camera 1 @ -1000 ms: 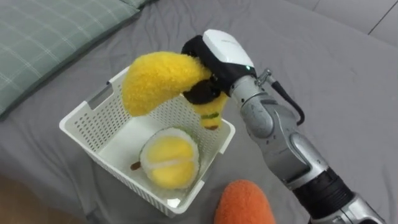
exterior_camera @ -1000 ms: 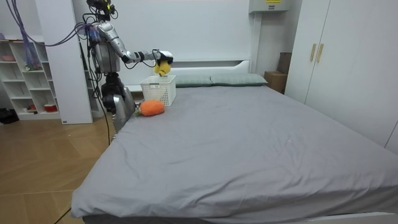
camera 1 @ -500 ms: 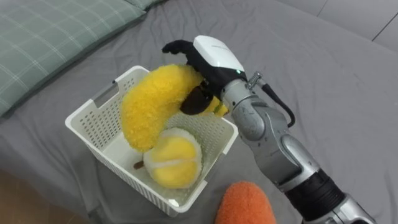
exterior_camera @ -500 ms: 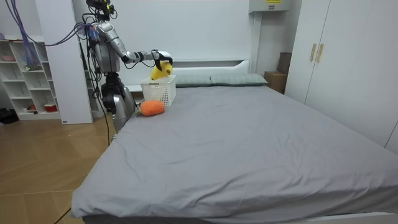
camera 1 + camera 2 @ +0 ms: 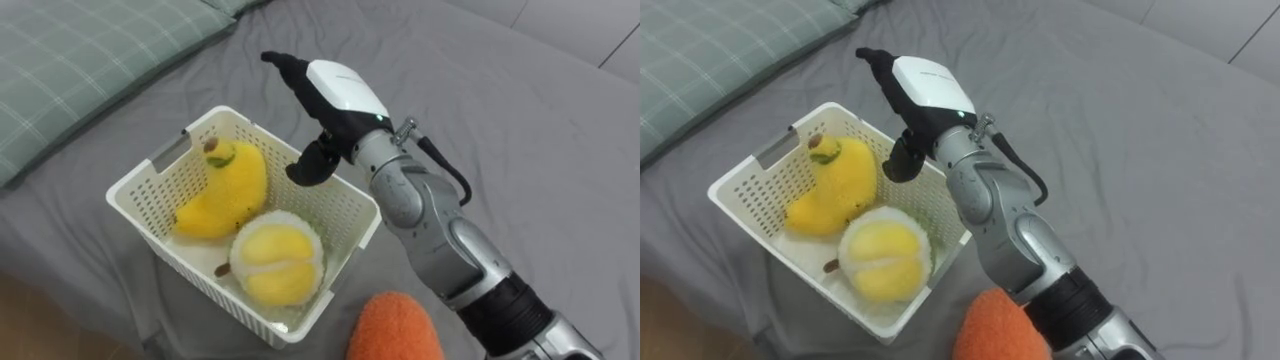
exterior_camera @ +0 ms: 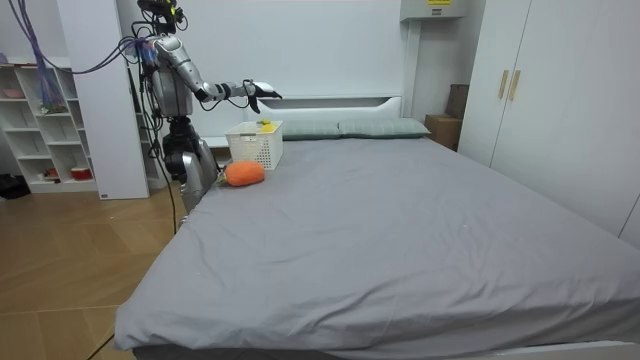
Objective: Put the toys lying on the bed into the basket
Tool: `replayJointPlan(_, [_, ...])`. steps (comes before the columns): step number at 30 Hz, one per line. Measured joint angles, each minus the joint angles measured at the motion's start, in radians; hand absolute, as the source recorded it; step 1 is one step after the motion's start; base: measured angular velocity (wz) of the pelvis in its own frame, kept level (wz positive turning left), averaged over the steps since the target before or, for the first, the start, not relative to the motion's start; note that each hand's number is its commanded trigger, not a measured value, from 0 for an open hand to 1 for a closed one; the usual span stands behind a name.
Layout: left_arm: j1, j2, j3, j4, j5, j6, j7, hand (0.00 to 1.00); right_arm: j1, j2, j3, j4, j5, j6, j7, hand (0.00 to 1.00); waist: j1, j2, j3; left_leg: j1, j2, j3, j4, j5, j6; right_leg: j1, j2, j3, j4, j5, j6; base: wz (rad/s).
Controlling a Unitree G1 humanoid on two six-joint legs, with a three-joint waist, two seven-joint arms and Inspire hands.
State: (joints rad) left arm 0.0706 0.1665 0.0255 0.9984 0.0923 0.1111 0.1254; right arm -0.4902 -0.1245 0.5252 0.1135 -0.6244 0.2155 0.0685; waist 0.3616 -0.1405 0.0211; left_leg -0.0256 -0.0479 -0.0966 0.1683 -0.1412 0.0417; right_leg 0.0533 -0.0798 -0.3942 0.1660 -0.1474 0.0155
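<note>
At the bottom edge of the eye views, nearest the robot: an orange plush toy (image 5: 395,327) on the grey sheet (image 5: 540,140), just beside the basket's near corner, partly cut off.

Next out, a white plastic basket (image 5: 185,270) sits on the bed. Two toys inside:
- a round yellow plush (image 5: 275,262) in the near part, against the front wall;
- a plush banana (image 5: 222,190) behind it, lying along the left side with its stem end up toward the far rim.

Change over the last second: the banana was clamped in the right hand above the basket, and half a second ago it was hanging low over the round plush. Now it is down in the basket and free of the hand.

Above the far right rim, the right hand (image 5: 340,88) is empty. Its fingers are stretched out straight, the thumb hangs down, and it touches nothing.

Beyond, to the left, is a pale green checked pillow (image 5: 80,60).

Room view: the robot stands at the head corner of the bed on the room view's left, its right arm reaching out over the basket. The orange toy lies on the sheet just in front of the basket.
</note>
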Motion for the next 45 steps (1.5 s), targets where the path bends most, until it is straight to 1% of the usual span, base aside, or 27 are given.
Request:
replayJointPlan(3, [-0.003,0.0,0.0,0.0,0.012,0.0,0.0,0.0,0.0,0.0,0.0,0.024,0.0,-0.011,-0.001,0.0,0.0,0.002,0.0014,0.0,0.0,0.0,0.001,0.0,0.0,0.001,0.0,0.005,0.0,0.0,0.0,0.0])
replayJointPlan(5, [-0.006,0.0,0.0,0.001,0.013,0.0,0.0,0.0,0.0,0.0,0.0,0.035,0.0,-0.011,-0.001,0.0,0.0,0.004,0.0027,-0.001,0.0,0.0,0.001,0.0,0.0,0.0,0.0,0.006,0.0,0.0,0.0,0.0])
replayJointPlan(13, [-0.007,-0.001,0.0,0.001,0.031,0.002,0.0,0.0,0.0,0.0,0.0,0.036,0.0,-0.012,-0.001,0.0,0.0,0.004,0.0027,-0.001,0.0,0.0,0.0,0.0,0.0,-0.001,0.001,0.007,0.0,0.0,0.0,0.0])
replayJointPlan(14, [-0.007,-0.001,0.0,0.001,0.031,0.002,0.0,0.0,0.0,0.0,0.0,0.036,-0.001,-0.012,-0.001,0.0,-0.001,0.006,0.0039,0.0,0.0,0.0,0.0,0.0,0.0,-0.001,0.001,0.007,0.0,0.0,0.0,0.0])
replayJointPlan(18, [-0.006,-0.001,0.002,0.001,0.029,0.007,0.0,0.0,0.0,-0.004,-0.002,0.036,-0.001,-0.013,-0.001,0.0,-0.002,0.007,0.0043,0.0,0.0,0.001,0.001,0.0,0.0,-0.001,0.0,0.007,0.0,0.0,0.0,0.0])
replayJointPlan(21, [-0.006,-0.001,0.009,0.0,0.03,0.013,0.0,0.0,0.0,-0.005,-0.019,0.036,-0.001,-0.014,0.001,0.0,-0.005,0.009,0.0038,0.0,0.0,0.001,0.002,0.0,0.0,-0.001,0.0,0.007,0.0,0.0,0.0,0.0])
replayJointPlan(23, [-0.003,-0.001,0.015,0.0,0.03,0.013,0.0,0.0,0.0,-0.006,-0.059,0.035,-0.001,-0.021,0.006,0.0,-0.006,0.009,0.0022,-0.001,0.0,0.001,0.001,0.0,0.0,-0.001,0.0,0.008,0.0,0.0,0.0,0.0])
replayJointPlan(25, [0.0,-0.005,0.035,0.0,0.031,0.013,-0.001,0.0,0.0,-0.017,-0.094,0.035,0.012,-0.029,0.006,0.0,-0.009,0.009,0.0016,0.001,0.0,0.002,0.001,0.0,0.0,0.0,0.0,0.008,0.0,0.0,0.0,0.0])
replayJointPlan(26, [0.002,-0.01,0.05,0.001,0.03,0.013,-0.001,0.0,0.001,-0.033,-0.113,0.031,0.036,-0.033,0.006,0.0,-0.009,0.009,0.0012,0.001,0.0,0.004,0.001,0.0,0.0,0.001,0.0,0.009,0.0,0.0,0.0,0.0])
replayJointPlan(28, [0.008,-0.014,0.052,0.003,0.029,0.013,-0.001,0.0,0.001,-0.058,-0.13,0.025,0.07,-0.033,0.006,0.0,-0.011,0.013,-0.0005,0.002,0.0,0.006,0.001,0.0,0.0,0.001,0.0,0.011,0.0,0.0,0.0,-0.04])
replayJointPlan(29, [0.013,-0.017,0.052,0.003,0.029,0.013,-0.001,0.0,0.002,-0.075,-0.141,0.02,0.089,-0.036,0.006,0.0,-0.023,0.016,-0.0011,0.005,0.0,0.008,0.003,0.0,0.0,0.001,0.0,0.014,0.0,0.0,0.0,0.0])
replayJointPlan(31, [0.026,-0.021,0.051,0.003,0.026,0.013,0.0,0.0,0.004,-0.075,-0.173,0.017,0.119,-0.047,-0.002,0.0,-0.037,0.023,-0.0021,0.013,0.001,0.014,0.003,0.001,0.001,0.001,0.002,0.027,0.0,0.0,0.001,-0.09])
replayJointPlan(32, [0.035,-0.021,0.051,0.003,0.017,0.012,0.0,0.0,0.012,-0.076,-0.198,0.008,0.146,-0.055,-0.005,0.0,-0.053,0.027,-0.0031,0.016,0.003,0.018,0.001,0.001,0.001,0.002,0.002,0.032,0.001,0.0,0.001,-0.1])
replayJointPlan(33, [0.038,-0.021,0.051,0.003,0.017,0.012,0.0,0.0,0.02,-0.076,-0.214,-0.002,0.168,-0.058,-0.007,0.0,-0.061,0.029,-0.0028,0.017,0.003,0.018,0.001,0.001,0.001,0.002,0.003,0.034,0.001,0.0,0.001,-0.06])
replayJointPlan(34, [0.043,-0.021,0.056,0.002,0.017,0.011,0.0,0.0,0.052,-0.076,-0.252,-0.024,0.219,-0.077,-0.022,0.0,-0.068,0.031,-0.0026,0.018,0.004,0.021,-0.001,0.001,0.001,0.003,0.003,0.036,0.001,0.0,0.001,-0.08])
replayJointPlan(35, [0.052,-0.024,0.067,0.001,0.02,0.009,0.0,0.0,0.091,-0.076,-0.283,-0.045,0.265,-0.084,-0.036,0.0,-0.074,0.032,-0.0034,0.019,0.005,0.029,-0.004,0.001,0.001,0.004,0.003,0.042,0.001,0.0,0.001,-0.13])
replayJointPlan(37, [0.067,-0.03,0.092,0.0,0.019,0.006,0.0,0.0,0.128,-0.076,-0.308,-0.054,0.3,-0.084,-0.044,0.0,-0.09,0.035,-0.0048,0.022,0.006,0.039,-0.006,0.0,0.001,0.003,0.003,0.051,0.002,0.0,0.001,-0.16])
replayJointPlan(39, [0.075,-0.035,0.098,-0.001,0.019,0.005,0.003,0.0,0.157,-0.077,-0.335,-0.054,0.312,-0.084,-0.045,0.0,-0.11,0.039,-0.006,0.023,0.007,0.045,-0.006,0.0,0.002,0.0,0.003,0.059,0.003,0.001,0.001,-0.14])
replayJointPlan(40, [0.079,-0.04,0.098,-0.008,0.019,0.004,0.005,0.0,0.169,-0.077,-0.35,-0.054,0.323,-0.084,-0.047,0.0,-0.117,0.043,-0.0055,0.026,0.01,0.057,-0.006,-0.001,0.002,-0.001,0.004,0.067,0.003,0.001,0.0,-0.16])
replayJointPlan(41, [0.08,-0.045,0.098,-0.009,0.019,-0.001,0.015,0.0,0.183,-0.078,-0.363,-0.053,0.337,-0.085,-0.056,0.0,-0.129,0.047,-0.0079,0.031,0.012,0.063,-0.006,-0.002,0.003,0.0,0.005,0.069,0.003,0.004,0.0,-0.14])
replayJointPlan(45, [0.081,-0.047,0.098,-0.007,0.018,-0.011,0.021,0.0,0.217,-0.081,-0.396,-0.053,0.423,-0.094,-0.095,0.0,-0.155,0.062,-0.0137,0.04,0.015,0.073,-0.008,-0.003,0.003,0.007,0.007,0.078,0.004,0.004,0.0,-0.07])
